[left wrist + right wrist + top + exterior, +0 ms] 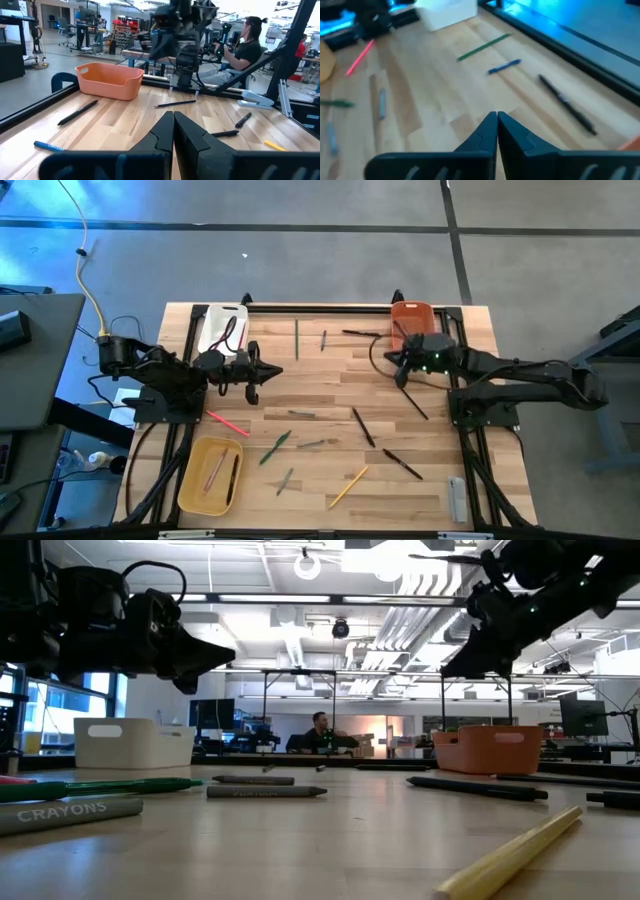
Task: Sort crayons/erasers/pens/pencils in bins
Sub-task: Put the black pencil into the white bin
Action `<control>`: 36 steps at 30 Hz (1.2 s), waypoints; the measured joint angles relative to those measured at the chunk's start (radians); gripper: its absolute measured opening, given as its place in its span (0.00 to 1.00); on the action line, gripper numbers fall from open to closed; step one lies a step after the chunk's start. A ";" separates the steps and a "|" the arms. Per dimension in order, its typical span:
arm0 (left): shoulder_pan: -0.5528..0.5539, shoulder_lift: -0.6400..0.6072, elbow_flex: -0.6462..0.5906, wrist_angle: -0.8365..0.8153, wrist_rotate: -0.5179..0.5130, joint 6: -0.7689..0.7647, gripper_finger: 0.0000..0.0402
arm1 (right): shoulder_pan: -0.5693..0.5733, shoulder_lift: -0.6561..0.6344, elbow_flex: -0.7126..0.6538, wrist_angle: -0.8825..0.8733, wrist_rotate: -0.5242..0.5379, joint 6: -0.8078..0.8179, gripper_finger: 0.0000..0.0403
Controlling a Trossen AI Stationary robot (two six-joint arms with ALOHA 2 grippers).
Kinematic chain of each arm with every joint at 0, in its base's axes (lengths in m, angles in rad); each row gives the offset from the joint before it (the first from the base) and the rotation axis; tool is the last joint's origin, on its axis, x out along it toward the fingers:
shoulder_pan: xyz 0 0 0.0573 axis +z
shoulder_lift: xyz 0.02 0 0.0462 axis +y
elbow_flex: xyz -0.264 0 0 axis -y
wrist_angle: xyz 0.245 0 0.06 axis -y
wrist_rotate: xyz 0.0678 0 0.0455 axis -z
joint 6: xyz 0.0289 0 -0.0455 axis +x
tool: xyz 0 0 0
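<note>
The left gripper (268, 373) hangs above the table near the white bin (222, 327), fingers pressed together on nothing. The right gripper (392, 362) hovers just beside the orange bin (411, 317), also clenched and empty. Both must open before any pick; descending closed would likely just shove a stick aside.

Sticks lie scattered flat on the table (330, 395): a green pencil (296, 339) and blue pen (324, 340) at the far side, black pens (362, 426) mid-table, a pink stick (227, 423) near the yellow bin (210, 474), a yellow pencil (348, 487) nearer the front. Thin and flat, they could roll or slip from the fingers. A grey bar (456, 499) lies at the front right corner, clear of the work.
</note>
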 joint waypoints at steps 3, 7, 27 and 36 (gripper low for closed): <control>0.000 0.000 0.000 0.000 -0.002 0.005 0.00 | 0.098 0.004 0.024 -0.074 0.102 0.041 0.01; 0.000 0.000 0.000 -0.004 -0.006 0.008 0.00 | 0.212 0.010 0.043 -0.159 0.215 0.119 0.01; 0.000 0.000 0.000 -0.034 -0.041 0.000 0.00 | 0.356 0.259 0.040 -0.605 0.247 0.651 0.24; -0.001 0.000 0.000 -0.038 -0.042 0.000 0.00 | 0.333 0.405 0.043 -0.566 0.142 0.651 0.26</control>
